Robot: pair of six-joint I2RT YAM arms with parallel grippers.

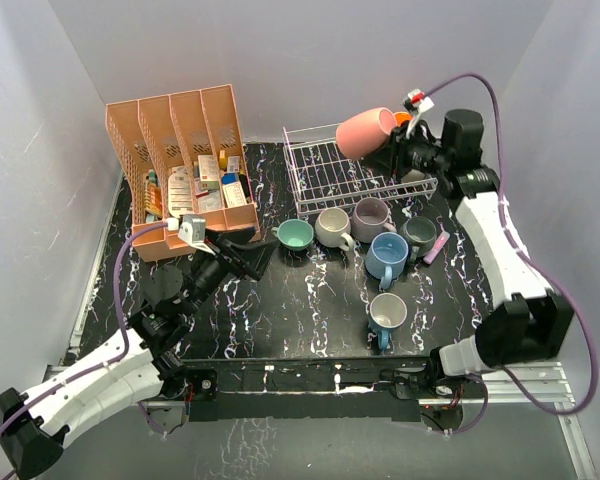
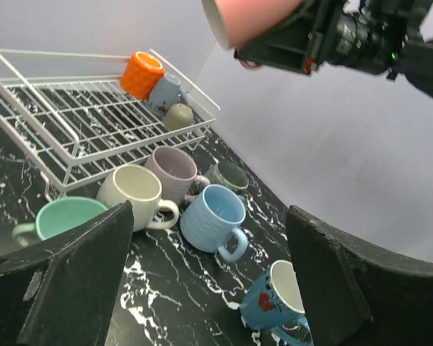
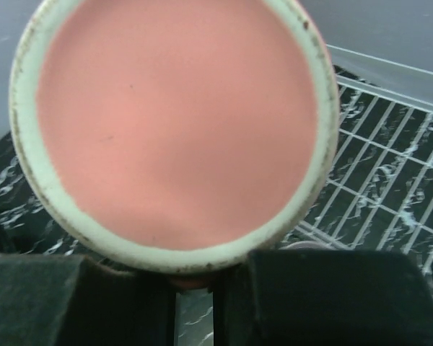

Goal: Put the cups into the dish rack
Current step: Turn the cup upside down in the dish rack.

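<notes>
Black, white-veined bench (image 1: pixel 300 310) carries everything. Nearest the arms a blue mug (image 1: pixel 387 318) stands upright, with a small red mark on its side that is too small to read. Further left, the left end effector (image 1: pixel 245 257) hovers high, its jaws spread wide with nothing between them.

Beyond it five cups stand upright in a cluster: a teal mug (image 1: pixel 296 236), a cream mug (image 1: pixel 333 227), a lilac mug (image 1: pixel 371 216), a light blue mug (image 1: pixel 388 254) and a dark grey mug (image 1: pixel 419 234). A pink stick (image 1: pixel 437 247) lies just beside the grey one.

Behind them sits the white wire dish rack (image 1: pixel 325 170). An orange mug (image 2: pixel 142 73), a pale blue mug (image 2: pixel 166 92) and an olive mug (image 2: pixel 178 115) lie in its far right corner. Above the rack's right end, the right end effector (image 1: pixel 392 140) is clamped on a pink mug (image 1: pixel 365 133), held on its side clear of the wires.

At the far left a salmon organizer (image 1: pixel 140 135) holds labelled packets, their print too small to read.
</notes>
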